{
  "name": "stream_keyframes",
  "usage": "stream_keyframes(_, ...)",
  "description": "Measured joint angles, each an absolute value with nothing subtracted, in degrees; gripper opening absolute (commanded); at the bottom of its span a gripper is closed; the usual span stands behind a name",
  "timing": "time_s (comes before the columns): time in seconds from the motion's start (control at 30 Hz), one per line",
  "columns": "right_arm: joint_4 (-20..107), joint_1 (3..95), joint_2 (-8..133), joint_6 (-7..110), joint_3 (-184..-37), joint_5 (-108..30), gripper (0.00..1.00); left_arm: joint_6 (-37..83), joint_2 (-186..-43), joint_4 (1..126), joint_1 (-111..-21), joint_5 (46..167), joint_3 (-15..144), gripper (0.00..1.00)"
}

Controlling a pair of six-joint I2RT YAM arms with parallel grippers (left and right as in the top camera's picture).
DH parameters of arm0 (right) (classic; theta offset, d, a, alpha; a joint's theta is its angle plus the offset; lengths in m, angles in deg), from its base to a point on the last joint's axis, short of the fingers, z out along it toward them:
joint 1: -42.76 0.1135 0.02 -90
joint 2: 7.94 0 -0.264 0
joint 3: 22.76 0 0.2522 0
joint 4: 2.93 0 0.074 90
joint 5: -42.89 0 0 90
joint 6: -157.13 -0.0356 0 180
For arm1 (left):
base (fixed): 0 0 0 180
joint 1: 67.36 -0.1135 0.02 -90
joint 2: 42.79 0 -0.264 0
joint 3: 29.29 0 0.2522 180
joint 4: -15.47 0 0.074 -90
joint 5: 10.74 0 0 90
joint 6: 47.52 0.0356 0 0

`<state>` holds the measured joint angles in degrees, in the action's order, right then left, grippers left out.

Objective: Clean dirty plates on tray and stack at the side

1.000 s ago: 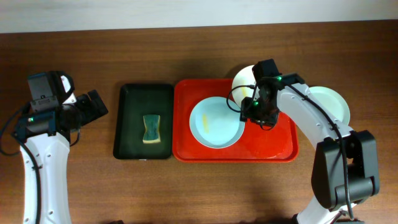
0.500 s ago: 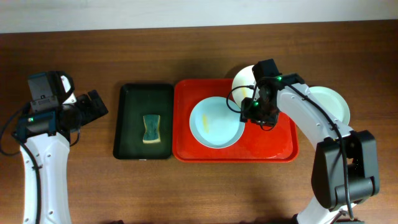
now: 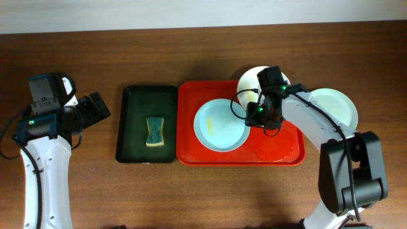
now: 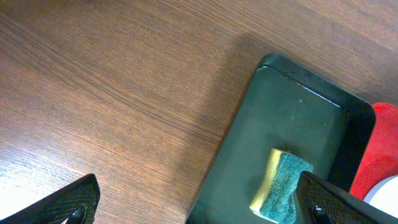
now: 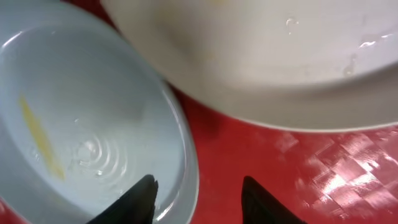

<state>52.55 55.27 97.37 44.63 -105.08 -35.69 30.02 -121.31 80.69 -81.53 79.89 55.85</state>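
Shifting slightly leftward, the right gripper (image 5: 199,199) is straddling, jaws closing, the rim of the pale mint-blue round plate (image 3: 219,127) on the bright red plastic tray (image 3: 280,152) (the left gripper (image 3: 100,107) is idling, released). Closing too shallowly on the wet rim is risking a slip.

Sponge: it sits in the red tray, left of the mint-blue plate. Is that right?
Not quite. The sponge sits in the dark green tray, not the red tray; the overhead view shows this. It is indeed left of the mint-blue plate.
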Motion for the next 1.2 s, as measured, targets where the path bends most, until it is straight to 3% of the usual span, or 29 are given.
stream_keyframes(0.07, 51.46, 55.27, 97.37, 43.25, -103.92, -35.69, 0.23, 30.02, -121.31, 80.69, -81.53, 79.91, 55.85, 0.99)
stream_keyframes(0.37, 48.44, 55.27, 97.4, 38.57, -102.15, -35.63, 0.21, 30.02, -121.31, 84.34, -81.58, 88.39, 55.87, 1.0)
stream_keyframes(0.47, 47.5, 55.27, 97.4, 37.68, -100.79, -35.47, 0.19, 30.02, -121.31, 84.37, -80.92, 89.85, 55.87, 0.87)
stream_keyframes(0.67, 45.38, 56.32, 97.4, 36.89, -100.05, -35.26, 0.2, 32.2, -121.58, 84.37, -74.1, 89.63, 55.87, 0.92)
stream_keyframes(0.8, 45.27, 57.61, 97.4, 36.78, -100.05, -35.65, 0.07, 32.64, -124.53, 84.65, -70.39, 88.06, 55.87, 0.84)
stream_keyframes(1.2, 46.23, 57.65, 97.4, 36.28, -100.05, -35.67, 0.04, 36.22, -141.01, 82.84, -62.39, 85.11, 55.89, 0.57)
